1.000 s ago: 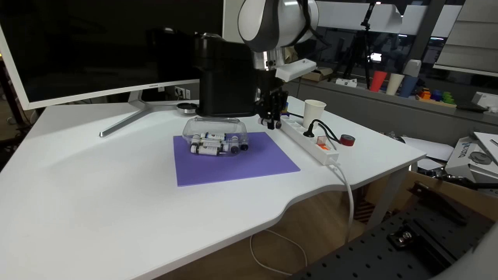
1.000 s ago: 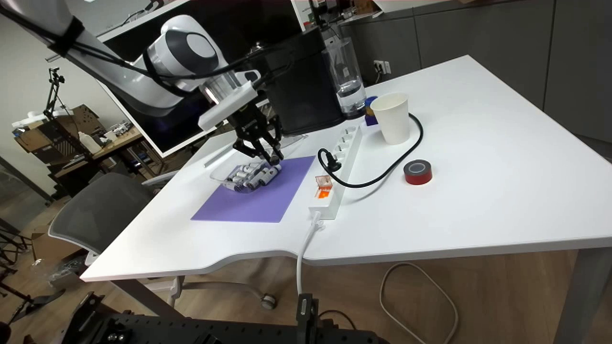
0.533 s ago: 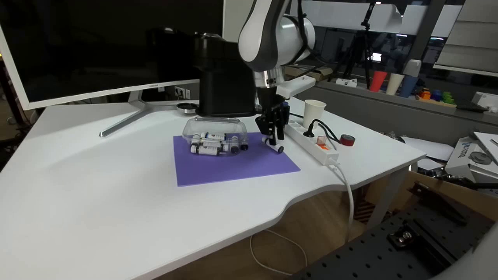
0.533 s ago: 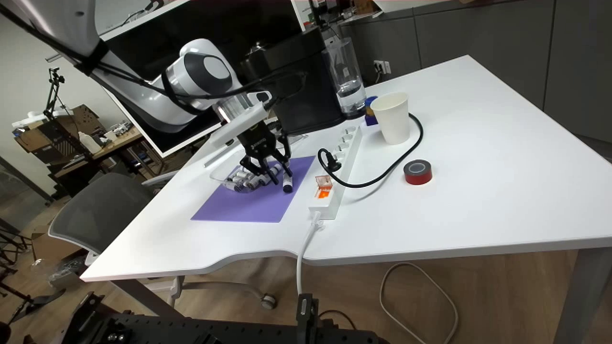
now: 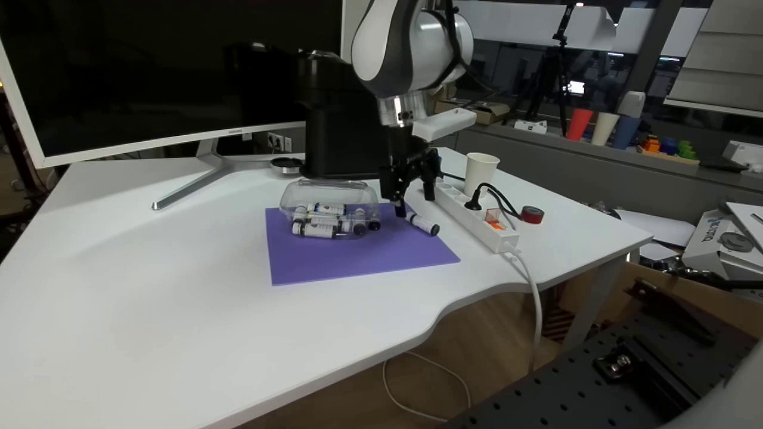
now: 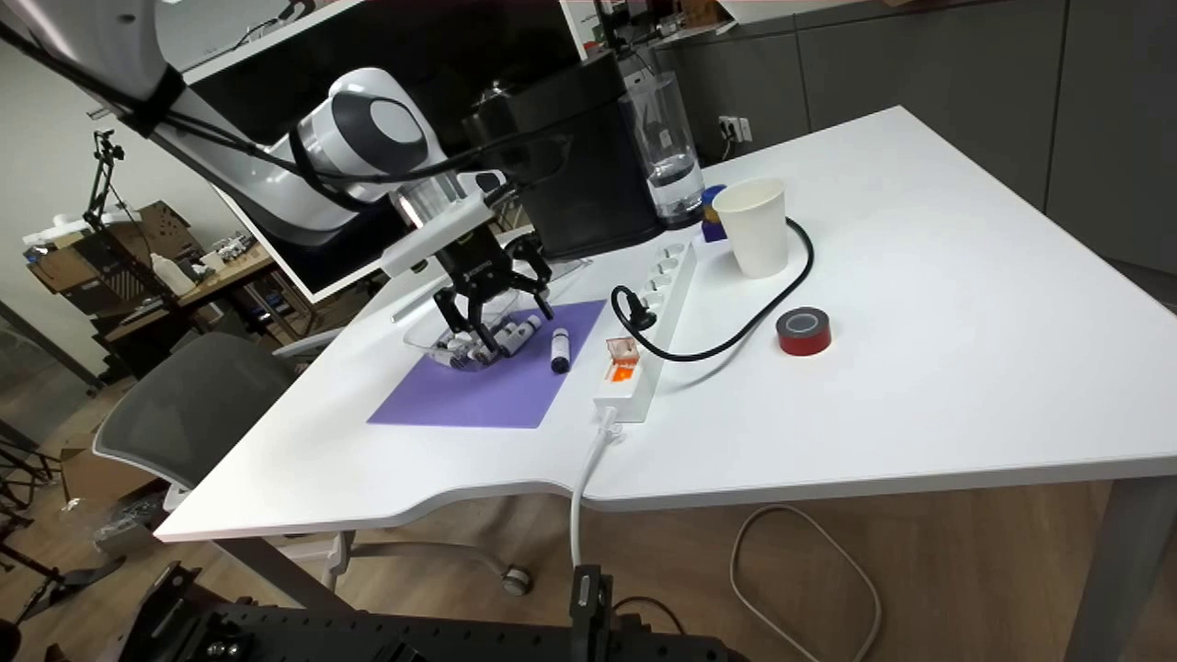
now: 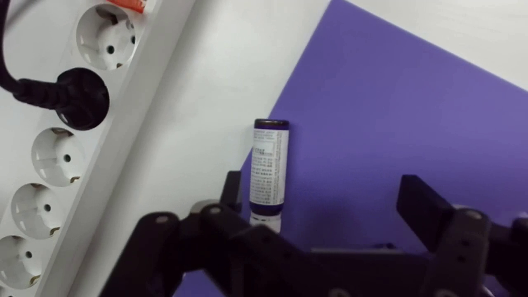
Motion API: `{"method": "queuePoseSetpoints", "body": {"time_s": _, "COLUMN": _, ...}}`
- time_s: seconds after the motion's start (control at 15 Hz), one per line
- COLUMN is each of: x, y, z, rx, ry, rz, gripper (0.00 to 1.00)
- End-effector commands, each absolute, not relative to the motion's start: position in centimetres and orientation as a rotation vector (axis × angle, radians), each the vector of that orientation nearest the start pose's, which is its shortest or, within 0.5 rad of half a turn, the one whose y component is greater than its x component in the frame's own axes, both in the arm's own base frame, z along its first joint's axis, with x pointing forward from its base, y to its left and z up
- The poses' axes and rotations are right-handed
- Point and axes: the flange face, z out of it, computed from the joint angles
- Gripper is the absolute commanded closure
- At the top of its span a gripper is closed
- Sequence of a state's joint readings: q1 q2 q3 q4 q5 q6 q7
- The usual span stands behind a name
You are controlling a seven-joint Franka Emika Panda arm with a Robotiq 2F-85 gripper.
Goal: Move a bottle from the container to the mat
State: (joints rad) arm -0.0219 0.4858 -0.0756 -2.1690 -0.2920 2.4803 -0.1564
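Note:
A small bottle (image 5: pixel 422 224) with a white label and dark base lies on its side at the edge of the purple mat (image 5: pixel 357 259). In the wrist view the bottle (image 7: pixel 269 165) appears near the left finger, below the jaws and untouched as far as I can see. My gripper (image 6: pixel 519 329) stands open above the mat, its fingers spread wide with nothing held. A clear plastic container (image 5: pixel 328 192) with a raised lid rests on the back part of the mat, and several similar bottles (image 5: pixel 316 230) lie in it. From another side, the gripper partly covers this container (image 6: pixel 418 336).
A white power strip (image 7: pixel 136 95) with a black plug runs beside the mat. Behind it stand a paper cup (image 6: pixel 754 230) and a red tape roll (image 6: pixel 804 333). A tall black bin (image 5: pixel 349 125) and a large monitor (image 5: pixel 149 71) rise at the back.
My gripper came down with the bottle, let go of it on the mat's edge, spread its fingers wide and drew back upward and away. The bottle stays lying there.

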Motion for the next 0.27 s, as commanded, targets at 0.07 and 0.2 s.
{"method": "queuePoseSetpoints", "body": {"time_s": 0.07, "x": 52.3, "y": -3.2, "z": 19.8, "rx": -3.311, "ry": -0.358, "rz": 0.311, "gripper": 0.00}}
{"method": "queuePoseSetpoints", "body": {"time_s": 0.2, "x": 51.6, "y": -2.3, "z": 21.2, "rx": -3.331, "ry": -0.320, "rz": 0.310, "gripper": 0.00}}
